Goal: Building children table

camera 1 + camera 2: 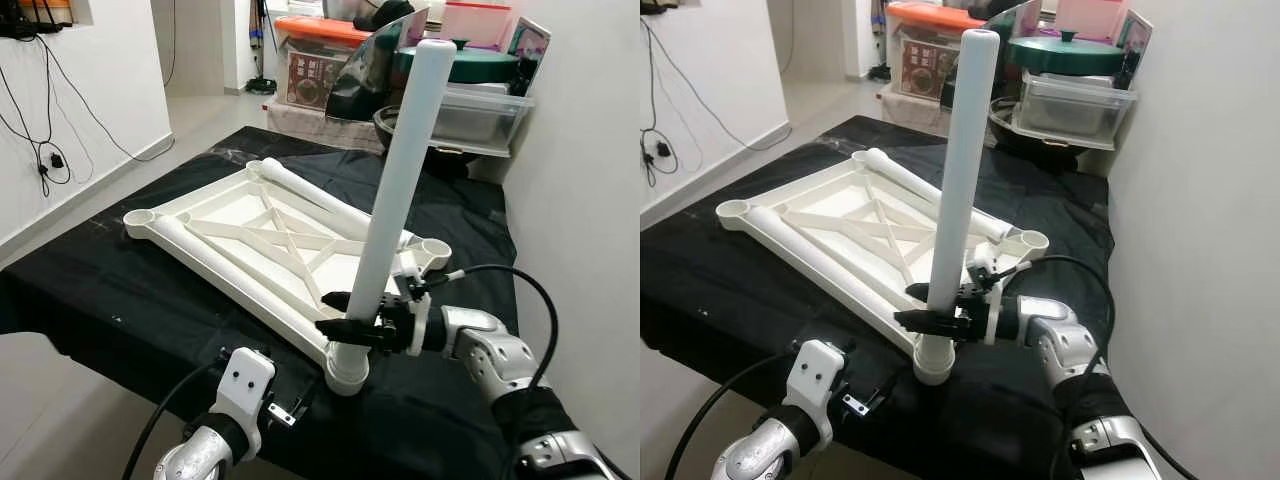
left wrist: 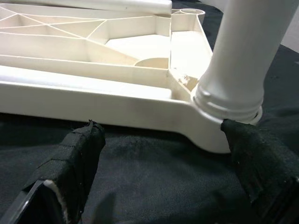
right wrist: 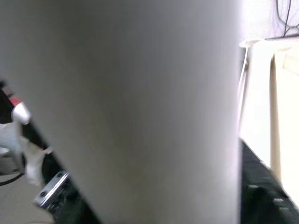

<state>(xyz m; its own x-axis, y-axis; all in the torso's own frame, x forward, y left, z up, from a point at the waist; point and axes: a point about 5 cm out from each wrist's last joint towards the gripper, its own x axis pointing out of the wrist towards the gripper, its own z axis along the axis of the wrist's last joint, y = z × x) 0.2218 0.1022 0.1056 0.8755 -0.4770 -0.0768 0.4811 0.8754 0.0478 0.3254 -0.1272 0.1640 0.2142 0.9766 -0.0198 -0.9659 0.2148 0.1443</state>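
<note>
A white plastic table top (image 1: 250, 235) lies upside down on a black cloth (image 1: 120, 290). One long round white plastic leg (image 1: 400, 170) stands in its near corner socket; two more legs lie on it. The right gripper (image 1: 345, 318) squeezes the standing leg. The left gripper (image 2: 159, 154) is wide open, holding nothing.

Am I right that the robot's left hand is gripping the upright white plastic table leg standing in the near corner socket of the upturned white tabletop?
Not quite: the right hand grips the upright white plastic table leg, as the left eye view shows. The left hand hangs open before the upturned white tabletop.
</note>
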